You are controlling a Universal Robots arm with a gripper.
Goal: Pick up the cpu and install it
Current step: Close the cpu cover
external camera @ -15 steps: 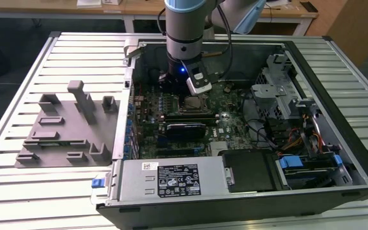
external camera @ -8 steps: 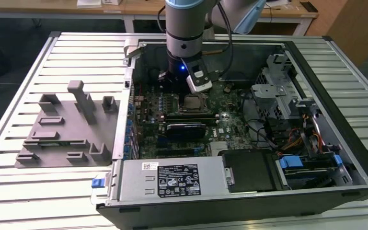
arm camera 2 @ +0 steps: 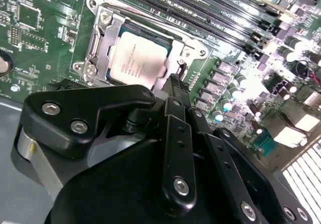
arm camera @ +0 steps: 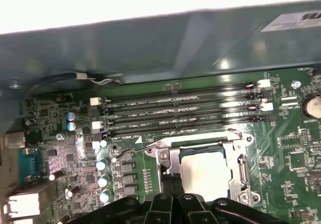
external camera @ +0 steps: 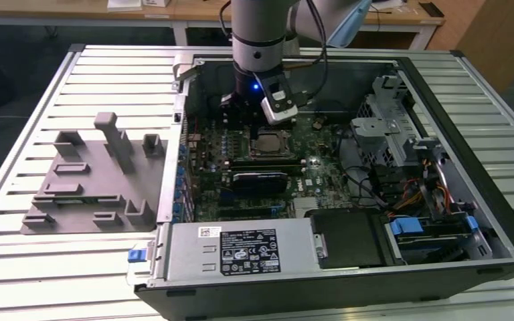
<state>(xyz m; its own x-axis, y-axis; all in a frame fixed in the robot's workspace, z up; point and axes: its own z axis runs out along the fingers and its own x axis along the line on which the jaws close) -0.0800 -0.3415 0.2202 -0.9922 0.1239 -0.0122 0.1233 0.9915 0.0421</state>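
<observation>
1. The cpu point(arm camera 2: 136, 58) lies flat in the metal socket frame point(arm camera 2: 98, 48) on the green motherboard point(arm camera 2: 30, 43), with its pale top plate facing up.
2. The fingers point(arm camera 2: 176, 91) are clenched together with nothing between them. In the second wrist view their tips sit just beside one edge of the cpu, not gripping it.
3. Memory slots point(arm camera: 185, 108) run alongside the socket.
4. In the exterior view the arm reaches down into the open computer case point(external camera: 480, 167), which rests on the slatted desk point(external camera: 25, 267) next to a grey fixture point(external camera: 88, 187).

The gripper point(arm camera 2: 175, 83) covers one corner of the cpu point(arm camera 2: 136, 58) in the second wrist view and one edge of it in the first wrist view. In the exterior view, the picture's edge cuts off the arm point(external camera: 262, 27).
</observation>
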